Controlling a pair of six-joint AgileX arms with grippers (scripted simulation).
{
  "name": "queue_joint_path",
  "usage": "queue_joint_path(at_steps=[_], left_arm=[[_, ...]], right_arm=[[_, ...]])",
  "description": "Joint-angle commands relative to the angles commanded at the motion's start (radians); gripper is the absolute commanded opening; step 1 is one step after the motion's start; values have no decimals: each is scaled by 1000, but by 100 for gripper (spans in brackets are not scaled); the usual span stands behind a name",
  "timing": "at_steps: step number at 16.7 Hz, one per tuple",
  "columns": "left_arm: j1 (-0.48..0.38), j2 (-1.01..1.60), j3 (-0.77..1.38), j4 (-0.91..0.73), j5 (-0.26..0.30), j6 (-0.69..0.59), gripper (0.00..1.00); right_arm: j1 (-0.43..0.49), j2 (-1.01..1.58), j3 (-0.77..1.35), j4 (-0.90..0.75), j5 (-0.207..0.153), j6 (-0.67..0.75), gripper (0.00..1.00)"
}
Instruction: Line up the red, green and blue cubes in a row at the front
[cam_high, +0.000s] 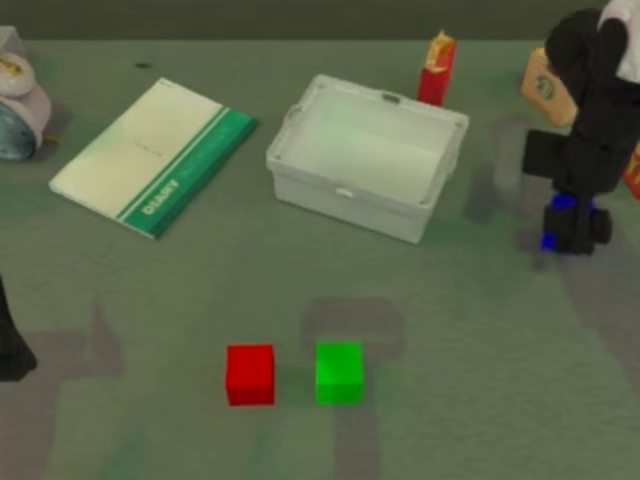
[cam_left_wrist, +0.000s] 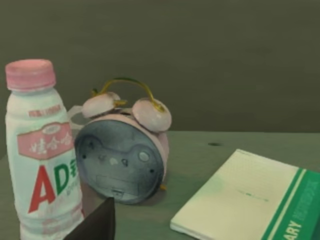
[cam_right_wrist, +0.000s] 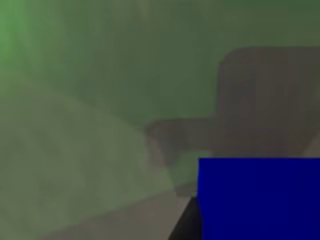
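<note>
a: where do the cubes sit, measured from the white bin (cam_high: 368, 158)?

b: the red cube (cam_high: 250, 374) and green cube (cam_high: 339, 372) lie on the worktop (cam_high: 480, 400) in front of the bin, toward the front edge, side by side with a small gap between them, red to the left of green. the blue cube (cam_high: 564, 222) is off to the right of the bin, clamped between the fingers of the right tool (cam_high: 572, 222). in the right wrist view the blue cube (cam_right_wrist: 259, 199) fills one corner with a dark finger (cam_right_wrist: 186, 221) against its side.

a: and the left tool?

b: the left arm is parked at the left edge, far left of the bin and nearer the front. only a dark tip (cam_left_wrist: 95, 222) of it shows in its wrist view, so i cannot tell how its fingers stand.

a: what else stands about the bin?

b: a green-and-white diary (cam_high: 150, 155) lies flat just left of it. further left, at the back corner, a pink alarm clock (cam_left_wrist: 125, 150) stands with a white bottle (cam_left_wrist: 42, 150) beside it. a red carton (cam_high: 436, 68) stands just behind the bin's back right corner. a tan cube with a green logo (cam_high: 548, 85) sits behind the right arm. between the blue cube and the green one the worktop shows only shadows.
</note>
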Motion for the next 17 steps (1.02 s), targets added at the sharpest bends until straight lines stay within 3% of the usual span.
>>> queue_joint_path(at_steps=[4, 11, 14, 17], left_arm=[[0, 0, 0, 0, 0, 0, 100], [0, 0, 0, 0, 0, 0, 100], [0, 0, 0, 0, 0, 0, 100], [0, 0, 0, 0, 0, 0, 100]], right_arm=[[9, -44, 89, -144, 0, -5, 0], [21, -62, 89, -155, 0, 5, 0], [113, -128, 11, -141, -1, 50, 0], [263, -226, -113, -123, -4, 115, 0]])
